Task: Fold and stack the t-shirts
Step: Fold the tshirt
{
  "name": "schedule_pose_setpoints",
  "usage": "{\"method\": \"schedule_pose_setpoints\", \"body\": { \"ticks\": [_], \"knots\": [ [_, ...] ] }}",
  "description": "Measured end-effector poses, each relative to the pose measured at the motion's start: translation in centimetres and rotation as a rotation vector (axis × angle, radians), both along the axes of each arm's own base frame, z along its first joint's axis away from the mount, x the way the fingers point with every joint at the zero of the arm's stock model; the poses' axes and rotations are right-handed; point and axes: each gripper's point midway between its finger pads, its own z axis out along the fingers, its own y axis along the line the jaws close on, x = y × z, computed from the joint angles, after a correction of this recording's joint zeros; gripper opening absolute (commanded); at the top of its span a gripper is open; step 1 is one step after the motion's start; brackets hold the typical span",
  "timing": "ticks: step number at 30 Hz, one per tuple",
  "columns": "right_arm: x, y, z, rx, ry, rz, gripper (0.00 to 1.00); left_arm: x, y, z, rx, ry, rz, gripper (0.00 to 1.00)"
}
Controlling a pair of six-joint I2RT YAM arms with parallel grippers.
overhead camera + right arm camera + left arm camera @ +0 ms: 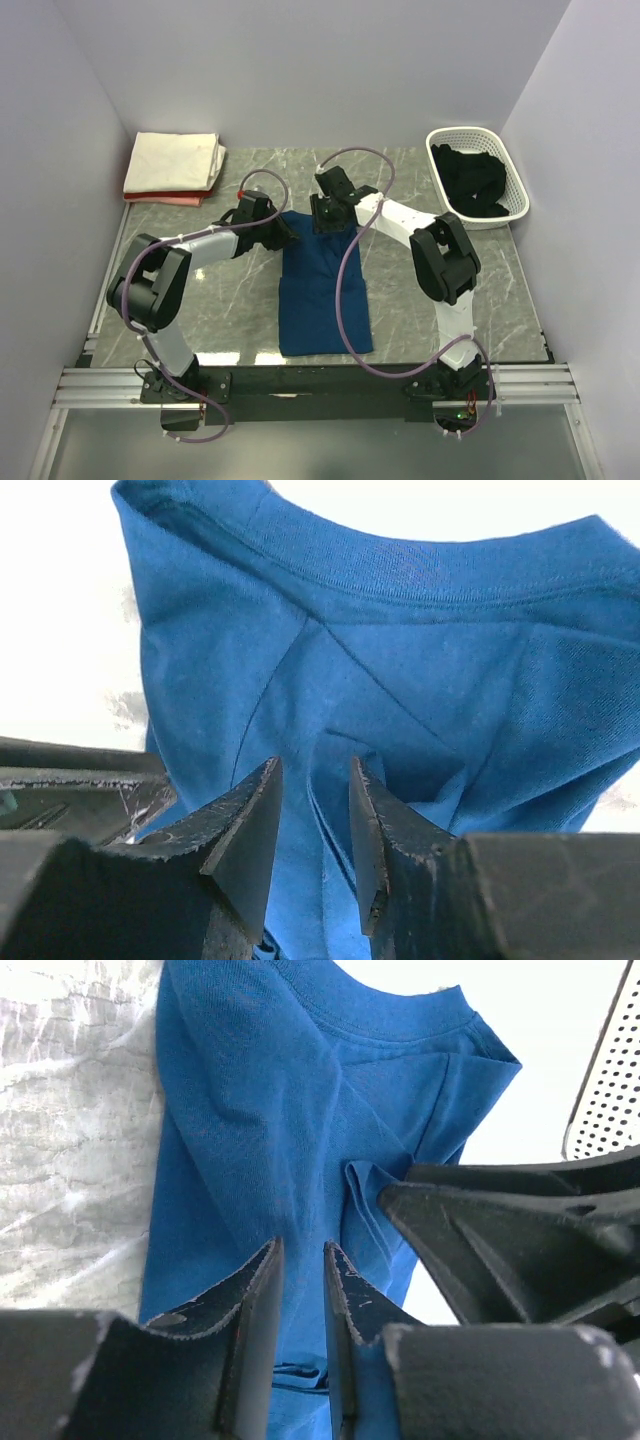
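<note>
Here we see the blue t-shirt (pixel 325 290) lying flat in the middle of the marble table (pixel 505 300), folded lengthwise into a narrow strip, with its neckline end at the far side. Both grippers meet at that far end. The right gripper (pixel 315 765) is closing onto a raised fold of the blue cloth just below the neckline. Its jaws stand a little apart with the fold bunched between them, and the left wrist view shows the same fold of cloth at its tip. The left gripper (pixel 303 1248) sits just beside it over the shirt's left edge. Its fingers (pixel 255 1310) leave only a narrow slit that blue cloth fills, and we cannot tell whether they actually pinch it.

At the far left corner a cream-white shirt (pixel 175 160) rests folded on top of a pink-red shirt (pixel 165 199). At the far right a black shirt (pixel 472 180) lies crumpled inside the white lattice basket (pixel 465 133), well apart from the arms.
</note>
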Motion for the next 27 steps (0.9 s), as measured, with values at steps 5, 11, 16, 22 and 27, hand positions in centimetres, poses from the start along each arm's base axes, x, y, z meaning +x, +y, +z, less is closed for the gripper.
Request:
{"method": "schedule_pose_setpoints", "body": {
  "ticks": [5, 11, 16, 22, 27],
  "knots": [
    [-0.6, -0.2, -0.6, -0.024, 0.021, 0.002, 0.39, 0.0, -0.1, -0.2, -0.003, 0.006, -0.005, 0.27],
    [-1.6, -1.0, -2.9, -0.091, 0.079, -0.004, 0.36, 0.0, -0.1, -0.9, 0.001, 0.016, -0.005, 0.27],
    [-1.6, -1.1, -3.5, -0.117, 0.091, -0.005, 0.17, 0.1, -0.2, -0.9, 0.0, 0.015, -0.006, 0.27],
    [-1.5, -1.6, -2.8, -0.126, 0.069, -0.033, 0.04, 0.0, -0.2, -0.9, -0.002, 0.015, -0.009, 0.27],
    [-2.6, -3.3, 1.2, -0.095, 0.002, -0.083, 0.02, 0.0, -0.2, -0.9, -0.001, 0.014, -0.008, 0.27]
  ]
}}
